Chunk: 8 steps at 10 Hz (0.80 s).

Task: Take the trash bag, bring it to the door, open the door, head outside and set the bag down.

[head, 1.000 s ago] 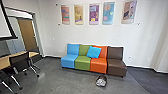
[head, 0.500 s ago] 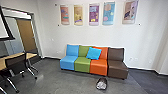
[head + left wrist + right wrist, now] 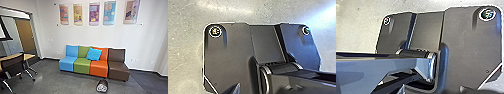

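Note:
A small dark bundle with a pale, crumpled end, which looks like the trash bag (image 3: 102, 86), lies on the grey floor in front of the orange and brown seats in the head view. Nothing touches it. At the left of the head view a brown door (image 3: 25, 35) stands beyond a framed opening. Both wrist views look down past the robot's own dark plate to the floor; how the grippers stand cannot be made out.
A row of blue, green, orange and brown seats (image 3: 118, 70) stands against the white wall, with a blue cushion (image 3: 94, 54) on it. To the left are a table (image 3: 28, 57) and a black wheeled chair (image 3: 13, 65).
The head camera has moved a little closer to the seats, so the bundle shows slightly larger and lower, and the table and chair have slid toward the left edge.

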Available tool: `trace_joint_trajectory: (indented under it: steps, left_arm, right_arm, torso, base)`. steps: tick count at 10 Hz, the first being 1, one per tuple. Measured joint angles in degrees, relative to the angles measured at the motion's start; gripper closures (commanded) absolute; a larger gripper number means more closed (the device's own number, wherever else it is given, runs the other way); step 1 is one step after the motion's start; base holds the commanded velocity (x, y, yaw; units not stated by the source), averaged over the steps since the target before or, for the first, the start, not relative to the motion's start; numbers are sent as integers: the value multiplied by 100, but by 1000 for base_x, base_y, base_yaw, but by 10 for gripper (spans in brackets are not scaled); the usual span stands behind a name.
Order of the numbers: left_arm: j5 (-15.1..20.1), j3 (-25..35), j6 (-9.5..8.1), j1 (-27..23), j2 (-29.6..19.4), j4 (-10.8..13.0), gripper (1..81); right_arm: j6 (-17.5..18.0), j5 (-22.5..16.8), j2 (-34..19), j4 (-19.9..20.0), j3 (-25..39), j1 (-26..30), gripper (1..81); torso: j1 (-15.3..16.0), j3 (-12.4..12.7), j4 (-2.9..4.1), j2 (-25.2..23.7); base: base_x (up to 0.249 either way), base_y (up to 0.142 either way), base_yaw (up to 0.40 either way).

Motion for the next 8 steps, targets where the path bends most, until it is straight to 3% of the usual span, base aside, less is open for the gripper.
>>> trace_joint_trajectory:
  steps: [8]
  left_arm:
    - [-2, -2, 2, 27, 12, 5, 10]
  right_arm:
    - [0, 0, 11, 1, -7, -2, 10]
  torso:
    - [0, 0, 0, 0]
  base:
    - [168, -85, 0]
